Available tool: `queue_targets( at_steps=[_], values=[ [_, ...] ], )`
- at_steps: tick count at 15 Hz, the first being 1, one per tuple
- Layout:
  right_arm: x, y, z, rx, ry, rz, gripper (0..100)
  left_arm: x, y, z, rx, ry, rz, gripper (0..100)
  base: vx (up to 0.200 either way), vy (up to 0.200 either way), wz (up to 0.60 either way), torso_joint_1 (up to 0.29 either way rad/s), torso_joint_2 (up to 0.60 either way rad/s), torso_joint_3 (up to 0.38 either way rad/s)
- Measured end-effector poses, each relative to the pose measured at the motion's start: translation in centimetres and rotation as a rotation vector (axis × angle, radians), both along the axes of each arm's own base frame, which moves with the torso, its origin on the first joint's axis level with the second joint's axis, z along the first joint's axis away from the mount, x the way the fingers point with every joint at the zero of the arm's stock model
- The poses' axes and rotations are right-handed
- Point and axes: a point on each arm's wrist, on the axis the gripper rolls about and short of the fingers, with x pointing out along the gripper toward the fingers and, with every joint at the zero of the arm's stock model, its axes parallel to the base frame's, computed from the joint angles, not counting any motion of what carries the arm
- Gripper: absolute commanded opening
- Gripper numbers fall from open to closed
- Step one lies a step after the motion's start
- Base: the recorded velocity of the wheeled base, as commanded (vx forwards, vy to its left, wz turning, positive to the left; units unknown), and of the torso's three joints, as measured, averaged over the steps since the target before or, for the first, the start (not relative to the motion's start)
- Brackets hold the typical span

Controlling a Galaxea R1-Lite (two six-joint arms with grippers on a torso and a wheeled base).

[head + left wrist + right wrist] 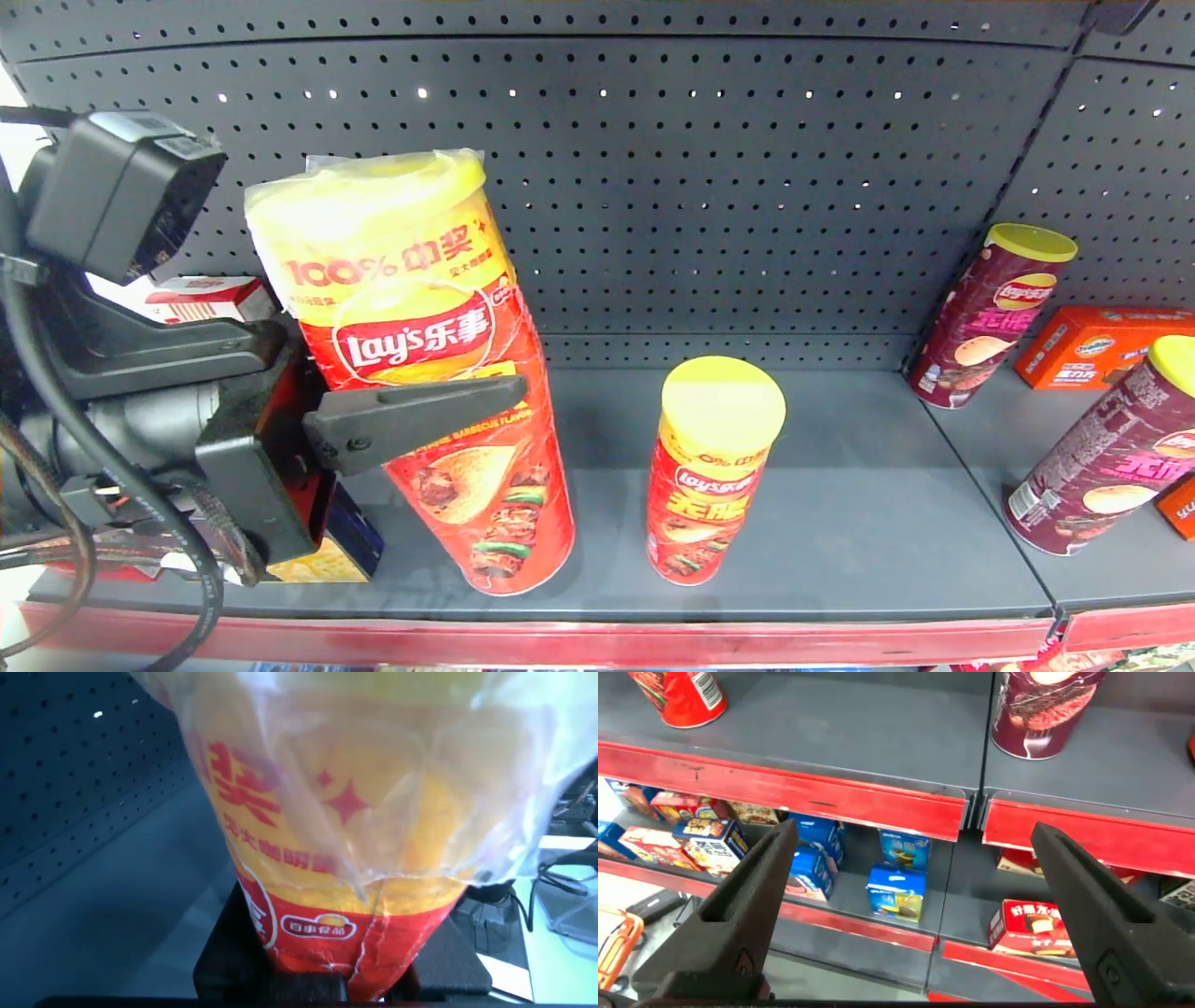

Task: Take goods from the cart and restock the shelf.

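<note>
Fingers of my left gripper (pixel 467 397) are clamped on the big red can (pixel 420 308), with one dark finger lying across its front below the yellow, film-wrapped top. The can leans with its top toward my left and its base low at the front of the grey shelf (pixel 840 523); whether it touches the board I cannot tell. Just beside it on my right a small red can (pixel 709 476) stands upright with its yellow lid on, apart from mine. My right gripper (pixel 915 905) hangs with fingers spread wide, holding nothing, before the red shelf lip (pixel 831 798), and blue boxes (pixel 896 882) sit on the lower shelf beyond. In the next bay to my right a purple can (pixel 1092 476) tilts near the front, with an orange box (pixel 1092 345) behind it and a second purple can (pixel 990 317) leaning further back, close to the pegboard (pixel 700 187)
</note>
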Motion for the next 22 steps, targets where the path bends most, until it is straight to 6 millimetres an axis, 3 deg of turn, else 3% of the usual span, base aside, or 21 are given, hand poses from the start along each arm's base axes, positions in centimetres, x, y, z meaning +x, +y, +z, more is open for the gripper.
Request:
queue_targets(
  at_steps=[7, 12, 15, 18, 22],
  values=[
    [0.0, 0.0, 0.0, 0.0, 0.002, 0.0, 100, 4.3, -0.4, 0.1, 0.056, -0.099, 0.123, 0, 0.0, 0.0, 0.0, 0.0, 0.0, 0.0],
    [0.0, 0.0, 0.0, 0.0, 0.002, 0.0, 100, 6.0, -1.3, 0.0, 0.052, -0.094, 0.038, 0, 0.0, 0.0, 0.0, 0.0, 0.0, 0.0],
    [0.0, 0.0, 0.0, 0.0, 0.002, 0.0, 100, 8.3, -1.3, 0.3, 0.05, -0.119, 0.062, 0, 0.0, 0.0, 0.0, 0.0, 0.0, 0.0],
    [0.0, 0.0, 0.0, 0.0, 0.002, 0.0, 100, 10.5, -2.8, 0.4, 0.055, -0.109, 0.04, 0, 0.0, 0.0, 0.0, 0.0, 0.0, 0.0],
    [0.0, 0.0, 0.0, -0.001, 0.003, 0.0, 100, 12.3, -5.0, -1.0, 0.112, -0.069, -0.004, 0, 0.0, 0.0, 0.0, 0.0, 0.0, 0.0]
  ],
)
